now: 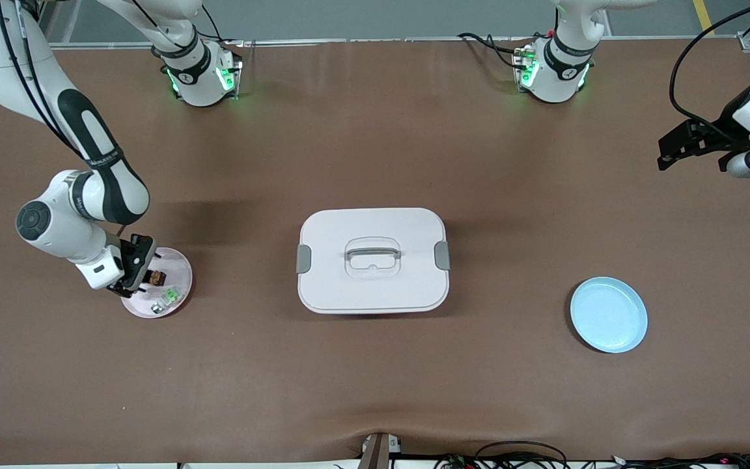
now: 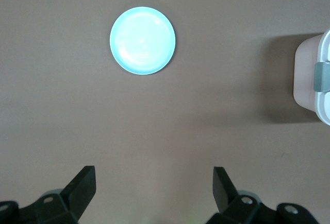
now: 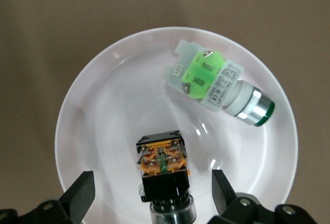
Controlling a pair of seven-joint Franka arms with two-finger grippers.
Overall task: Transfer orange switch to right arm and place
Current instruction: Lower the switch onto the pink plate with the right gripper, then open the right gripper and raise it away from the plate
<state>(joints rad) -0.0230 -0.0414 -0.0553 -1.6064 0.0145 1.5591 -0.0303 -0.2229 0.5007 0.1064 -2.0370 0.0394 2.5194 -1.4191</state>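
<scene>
The orange switch (image 1: pixel 157 278) (image 3: pixel 162 170) lies on the pink plate (image 1: pixel 178 262) (image 3: pixel 103 105) toward the right arm's end of the table, its silvery end pointing at the wrist. My right gripper (image 1: pixel 144 273) (image 3: pixel 152 188) hangs low over the plate, open. Its fingers (image 3: pixel 80 190) stand on either side of the switch with gaps, not touching it. My left gripper (image 1: pixel 674 148) (image 2: pixel 153 183) waits open and empty in the air over bare table at the left arm's end.
A clear-and-silver part with a green centre (image 1: pixel 168 298) (image 3: pixel 216 82) lies on the same pink plate, nearer to the front camera. A white lidded box with a grey handle (image 1: pixel 373 260) (image 2: pixel 314 74) stands mid-table. A light blue plate (image 1: pixel 608 314) (image 2: pixel 143 40) sits toward the left arm's end.
</scene>
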